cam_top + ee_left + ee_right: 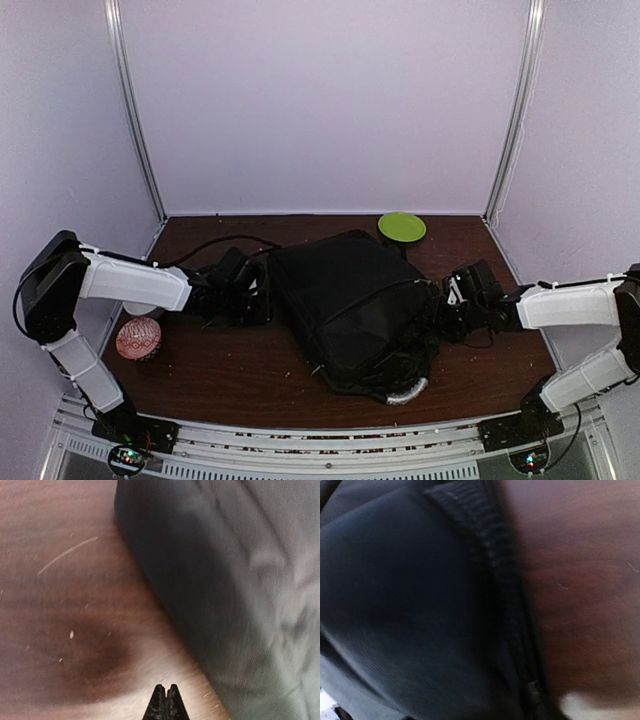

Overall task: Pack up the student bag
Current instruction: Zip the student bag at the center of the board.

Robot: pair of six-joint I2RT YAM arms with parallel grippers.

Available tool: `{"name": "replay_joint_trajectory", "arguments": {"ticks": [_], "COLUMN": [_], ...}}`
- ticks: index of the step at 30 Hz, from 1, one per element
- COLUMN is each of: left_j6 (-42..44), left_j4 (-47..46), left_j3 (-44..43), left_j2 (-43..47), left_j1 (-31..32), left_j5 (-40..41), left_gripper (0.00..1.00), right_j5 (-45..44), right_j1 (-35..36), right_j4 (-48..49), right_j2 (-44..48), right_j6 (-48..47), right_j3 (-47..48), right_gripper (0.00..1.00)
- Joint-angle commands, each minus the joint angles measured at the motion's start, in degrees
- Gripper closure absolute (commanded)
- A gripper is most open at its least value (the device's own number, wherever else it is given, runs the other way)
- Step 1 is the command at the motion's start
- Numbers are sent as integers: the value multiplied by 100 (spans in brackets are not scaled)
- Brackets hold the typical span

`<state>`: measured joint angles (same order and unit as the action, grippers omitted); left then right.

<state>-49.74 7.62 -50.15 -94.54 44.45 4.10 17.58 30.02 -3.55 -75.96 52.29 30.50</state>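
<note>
The student bag (350,305), a large black fabric backpack, lies flat in the middle of the brown table, its grey top handle (406,393) toward the near edge. My left gripper (258,296) sits low beside the bag's left edge; in the left wrist view its fingertips (166,700) are pressed together over bare wood, with nothing between them and the bag's side (240,580) just to the right. My right gripper (440,318) is at the bag's right edge. The right wrist view shows dark bag fabric (410,605) and a zip seam (490,555), with bare wood to the right; its fingers are hidden.
A round green disc (401,226) lies at the back of the table, just behind the bag. A red patterned rounded object (138,338) sits at the left under the left arm. Pale walls close in the table on three sides.
</note>
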Motion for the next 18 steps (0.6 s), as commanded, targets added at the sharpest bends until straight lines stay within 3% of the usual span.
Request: {"name": "replay_joint_trajectory", "arguments": {"ticks": [1, 5, 11, 14, 18], "left_j6": [-212, -436, -855, -983, -1008], "left_j4": [-178, -431, -640, -539, -156], "left_j3": [287, 619, 1113, 1246, 1161], "left_j2": [376, 608, 1175, 1435, 1671], "left_j1": [-33, -28, 99, 264, 561], "left_j5": [57, -22, 97, 171, 448], "left_gripper": [100, 100, 100, 100, 100], "right_j5": [739, 901, 1057, 528, -471], "right_j1": [19, 68, 316, 357, 300], "right_j4": [706, 100, -1122, -1762, -1841], "right_j2": [-654, -1298, -2355, -2792, -2988], "right_j6": [-338, -983, -2022, -2404, -2244], "right_j3": [673, 1678, 3174, 3882, 4300], "right_gripper": [60, 74, 79, 79, 76]}}
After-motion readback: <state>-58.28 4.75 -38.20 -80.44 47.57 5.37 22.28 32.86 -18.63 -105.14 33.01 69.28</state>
